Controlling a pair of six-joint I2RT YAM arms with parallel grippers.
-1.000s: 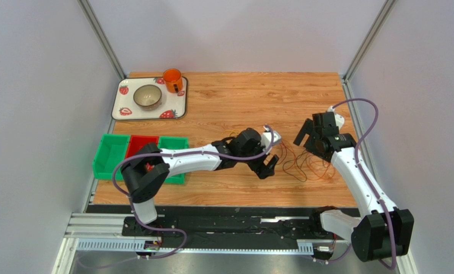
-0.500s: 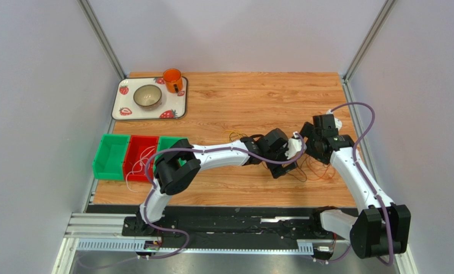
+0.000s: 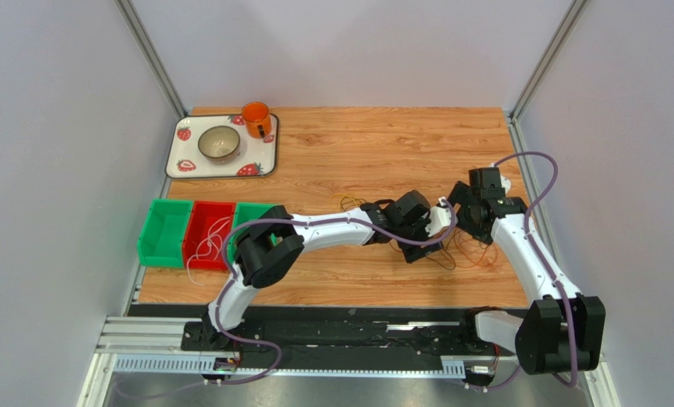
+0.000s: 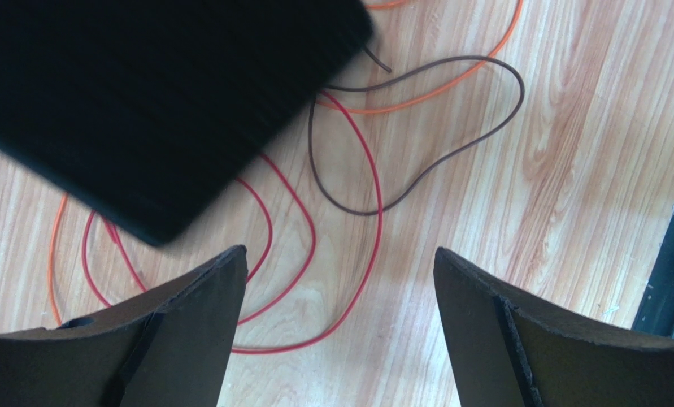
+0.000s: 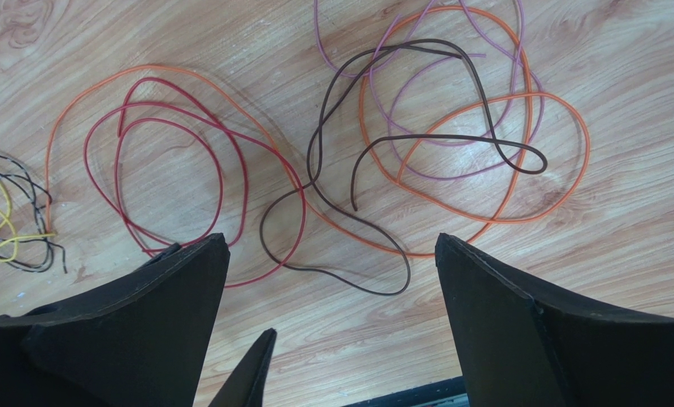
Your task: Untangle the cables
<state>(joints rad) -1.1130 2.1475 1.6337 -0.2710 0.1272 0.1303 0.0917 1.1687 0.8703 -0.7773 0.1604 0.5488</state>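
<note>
Right wrist view | the cables (image 5: 145, 67) are lying in loose loops on the table (image 3: 357, 144), toward its right side | right gripper (image 5: 332, 246) is hanging over them, fingers spread wide, holding nothing | left gripper (image 4: 340, 263) is doing the same

Robotics lab cell, plain grey walls (image 3: 51, 170), aluminium corner posts (image 3: 149, 55), wooden tabletop (image 3: 357, 144), mounting rail (image 3: 145, 343)
</note>
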